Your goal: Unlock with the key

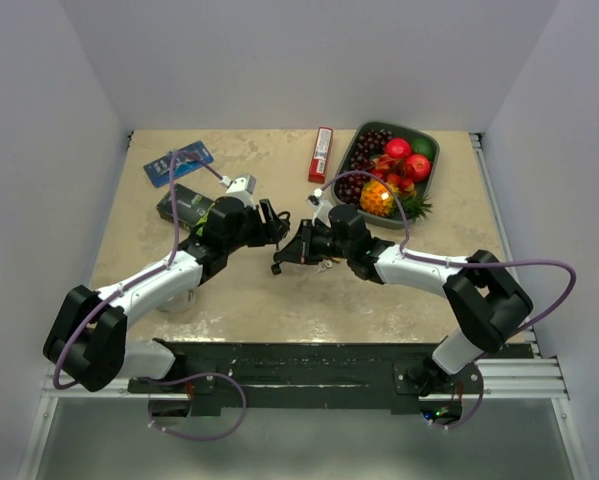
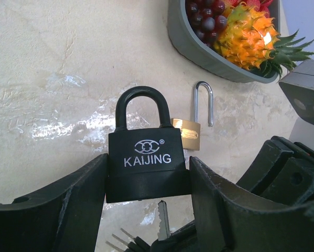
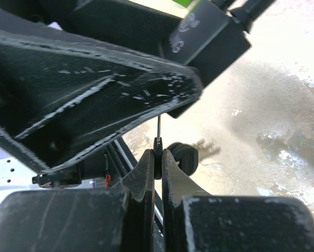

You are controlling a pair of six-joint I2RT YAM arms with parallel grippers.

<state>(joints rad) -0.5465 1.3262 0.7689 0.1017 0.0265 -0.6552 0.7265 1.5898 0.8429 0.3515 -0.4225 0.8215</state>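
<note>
A black padlock (image 2: 146, 157) marked KAIJING stands upright, shackle closed, with my left gripper (image 2: 148, 174) shut on its lower body. In the top view the left gripper (image 1: 272, 225) is at the table's middle, nose to nose with the right gripper (image 1: 291, 253). The right gripper (image 3: 158, 155) is shut on the black head of a key (image 3: 158, 143). The key (image 2: 163, 219) points its silver blade up at the padlock's underside, with a small gap between its tip and the body. Spare keys (image 3: 184, 156) hang beside it. The keyhole is hidden.
A small brass padlock (image 2: 186, 134) with an open shackle lies on the table behind the black one. A grey tray (image 1: 431, 178) of fruit with a pineapple (image 2: 248, 37) stands back right. A red packet (image 1: 321, 153), blue card (image 1: 179, 160) and dark box (image 1: 184, 205) lie at the back.
</note>
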